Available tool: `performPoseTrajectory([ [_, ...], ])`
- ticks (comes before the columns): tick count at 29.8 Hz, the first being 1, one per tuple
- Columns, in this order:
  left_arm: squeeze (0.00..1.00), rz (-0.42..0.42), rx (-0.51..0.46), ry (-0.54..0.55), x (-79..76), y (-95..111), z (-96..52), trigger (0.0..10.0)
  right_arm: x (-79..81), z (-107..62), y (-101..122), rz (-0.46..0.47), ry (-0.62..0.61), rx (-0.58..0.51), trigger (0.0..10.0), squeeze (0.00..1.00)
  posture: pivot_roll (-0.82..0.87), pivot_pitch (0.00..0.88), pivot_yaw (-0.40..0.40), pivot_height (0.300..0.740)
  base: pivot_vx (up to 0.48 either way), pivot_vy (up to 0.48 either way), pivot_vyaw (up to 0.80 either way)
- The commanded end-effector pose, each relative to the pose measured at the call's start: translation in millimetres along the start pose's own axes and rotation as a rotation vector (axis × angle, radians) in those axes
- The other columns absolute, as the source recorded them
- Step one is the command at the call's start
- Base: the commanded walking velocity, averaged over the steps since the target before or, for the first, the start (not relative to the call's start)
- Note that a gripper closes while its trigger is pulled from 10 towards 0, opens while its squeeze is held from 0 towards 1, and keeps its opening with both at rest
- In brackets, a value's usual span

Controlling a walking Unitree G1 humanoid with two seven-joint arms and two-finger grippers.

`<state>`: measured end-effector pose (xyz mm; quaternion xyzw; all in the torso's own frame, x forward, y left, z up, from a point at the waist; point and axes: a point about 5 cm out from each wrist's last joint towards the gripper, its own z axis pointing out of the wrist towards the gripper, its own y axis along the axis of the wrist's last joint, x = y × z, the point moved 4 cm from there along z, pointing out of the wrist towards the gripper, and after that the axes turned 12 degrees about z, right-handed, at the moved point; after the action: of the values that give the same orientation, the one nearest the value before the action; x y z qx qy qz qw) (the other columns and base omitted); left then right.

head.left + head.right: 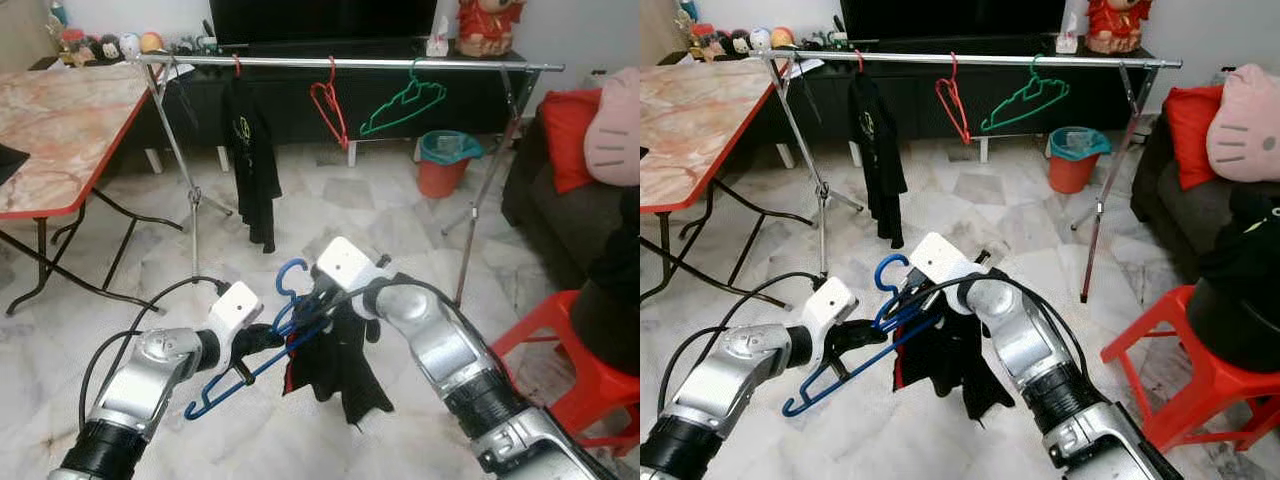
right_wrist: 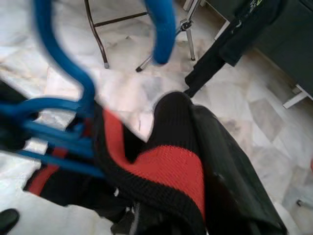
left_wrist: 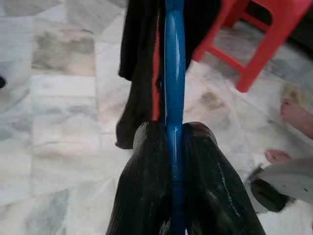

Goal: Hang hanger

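Rail (image 1: 350, 63): standing well ahead, carrying a red hanger (image 1: 330, 105) and a green hanger (image 1: 405, 105).
Garment (image 1: 335, 365): black-and-red, soft, probably swinging and sliding.
Blue hanger (image 1: 250, 370): hanging between both arms, likely light and stiff; neck below hook seems the best hold.
Left gripper (image 3: 175, 147): fingers pinching its blue bar.
Right gripper (image 2: 195, 161): fingers' state not showing, draped in cloth.
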<state>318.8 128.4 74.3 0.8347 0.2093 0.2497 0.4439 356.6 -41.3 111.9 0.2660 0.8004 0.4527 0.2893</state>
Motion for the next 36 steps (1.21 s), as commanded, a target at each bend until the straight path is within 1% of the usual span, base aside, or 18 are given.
performPoseTrajectory([
  [1,0.0,0.019,-0.018,0.091,18.0,6.6,-2.3,10.0,12.3,-3.9,13.0,-0.018,0.065,-0.042,10.0,0.0,0.0,0.0,0.003,0.74,0.0,0.0,0.0],
  [3,0.0,0.02,-0.017,0.112,21.0,6.8,-2.0,10.0,14.1,-4.4,13.3,-0.018,0.073,-0.042,10.0,0.0,0.0,0.0,0.003,0.74,0.0,0.0,0.0],
  [5,0.0,0.003,-0.022,0.213,36.2,10.2,-1.2,10.0,21.8,-9.0,16.4,-0.027,0.106,-0.045,10.0,0.0,0.0,0.0,0.003,0.74,0.0,0.0,0.0],
  [9,0.0,-0.004,-0.039,0.24,40.6,13.5,-1.1,10.0,22.8,-11.0,15.2,-0.025,0.109,-0.04,10.0,0.0,0.0,0.0,0.003,0.74,0.0,0.0,0.0],
  [11,0.0,-0.003,-0.088,0.33,52.4,23.6,-1.9,10.0,20.8,-16.3,6.6,-0.006,0.093,-0.008,10.0,0.0,0.0,0.0,0.003,0.74,0.0,0.0,0.0],
  [12,0.0,-0.003,-0.088,0.33,52.4,23.6,-1.9,10.0,20.8,-16.3,6.6,-0.006,0.093,-0.008,10.0,0.0,0.0,0.0,0.003,0.74,0.0,0.0,0.0],
  [14,0.0,-0.007,-0.115,0.38,58.1,27.2,-2.6,10.0,20.7,-20.3,2.5,0.003,0.087,0.003,10.0,0.0,0.0,0.0,0.003,0.74,0.0,0.0,0.0],
  [17,0.0,-0.017,-0.127,0.403,61.1,27.9,-2.6,10.0,21.0,-22.9,0.3,0.016,0.084,0.008,10.0,0.0,-0.01,0.0,0.006,0.74,0.0,0.0,0.0],
  [20,0.0,-0.033,-0.142,0.4,60.7,29.2,-1.8,10.0,21.4,-24.1,0.4,0.044,0.083,-0.007,10.0,0.0,-0.01,0.0,0.006,0.74,0.0,0.0,0.0],
  [23,0.0,-0.032,-0.155,0.343,50.7,28.9,2.3,10.0,16.0,-24.5,-1.0,0.049,0.04,-0.025,10.0,0.0,-0.01,0.0,0.007,0.74,0.0,0.0,0.0],
  [30,0.0,-0.061,-0.19,0.334,47.9,30.5,3.1,10.0,10.8,-23.7,-0.5,0.069,0.007,-0.039,10.0,0.0,-0.01,0.0,0.008,0.74,0.0,0.0,0.0],
  [36,0.0,-0.103,-0.246,0.285,42.0,36.5,3.4,10.0,5.2,-22.5,4.9,0.071,-0.024,-0.067,10.0,0.0,-0.01,0.0,0.008,0.74,0.0,0.0,0.0],
])
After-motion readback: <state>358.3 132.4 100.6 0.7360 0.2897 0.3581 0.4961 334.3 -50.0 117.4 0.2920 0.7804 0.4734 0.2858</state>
